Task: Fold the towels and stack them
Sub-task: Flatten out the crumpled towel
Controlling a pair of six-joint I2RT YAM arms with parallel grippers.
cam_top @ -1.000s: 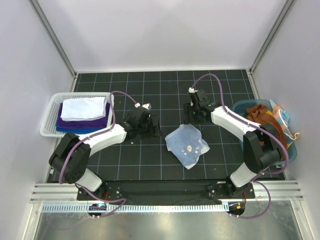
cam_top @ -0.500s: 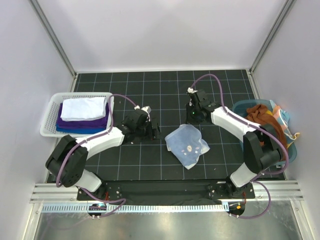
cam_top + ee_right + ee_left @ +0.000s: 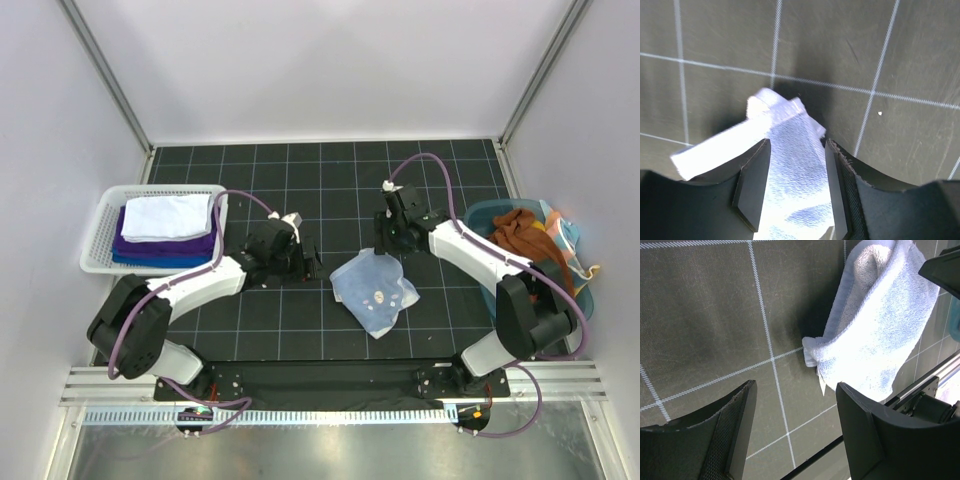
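A light blue towel [image 3: 372,290] lies crumpled on the black mat, its white bear face up. In the left wrist view the towel [image 3: 880,325] has a folded corner just beyond my left gripper [image 3: 795,425], which is open over bare mat. My left gripper [image 3: 305,262] sits just left of the towel. My right gripper [image 3: 390,243] is at the towel's far corner, open, with the towel's corner [image 3: 790,150] between its fingers [image 3: 752,185]. Folded towels, white [image 3: 168,215] on purple [image 3: 165,243], lie stacked in the basket. A rust brown towel [image 3: 515,228] lies in the tub.
The white slatted basket [image 3: 98,258] stands at the left edge of the mat. The teal round tub [image 3: 478,214] stands at the right edge, with more cloth hanging over its far side. A metal rail [image 3: 320,385] runs along the near edge.
My right gripper has barely moved over the towel's far corner. My left gripper has barely moved beside the towel's left edge. The towel has barely shifted.
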